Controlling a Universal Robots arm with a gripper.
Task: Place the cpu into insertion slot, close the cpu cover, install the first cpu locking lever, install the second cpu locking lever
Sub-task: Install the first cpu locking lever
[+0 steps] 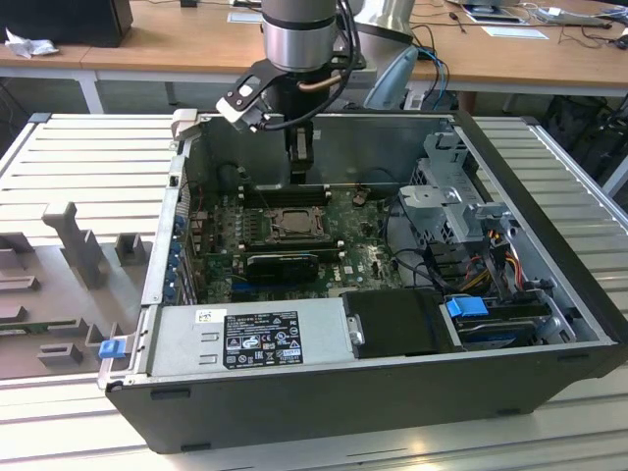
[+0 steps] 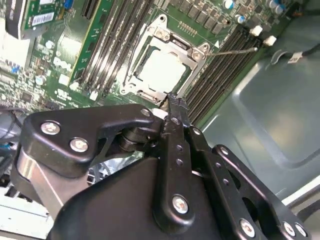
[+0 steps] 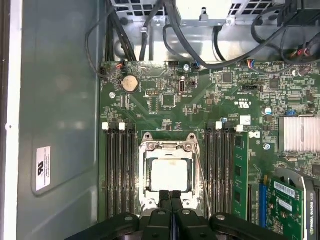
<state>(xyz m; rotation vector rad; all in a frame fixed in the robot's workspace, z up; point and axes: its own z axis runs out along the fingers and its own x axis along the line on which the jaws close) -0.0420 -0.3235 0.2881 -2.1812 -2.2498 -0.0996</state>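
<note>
The black two-fingered gripper [image 3: 170, 196] is hovering at the socket's edge with its fingertips pressed together and gripping nothing, probably because the small, pale silver square cpu [image 3: 169, 175] is already lying in the dark-rimmed insertion slot [image 1: 267, 232], under the thin silver windowed cpu cover [image 3: 169, 146]. The first wrist view is showing a thin wire lever [image 3: 202, 182] beside the socket, while the exterior view is showing the arm reaching into the open black computer case [image 1: 392, 402].
</note>
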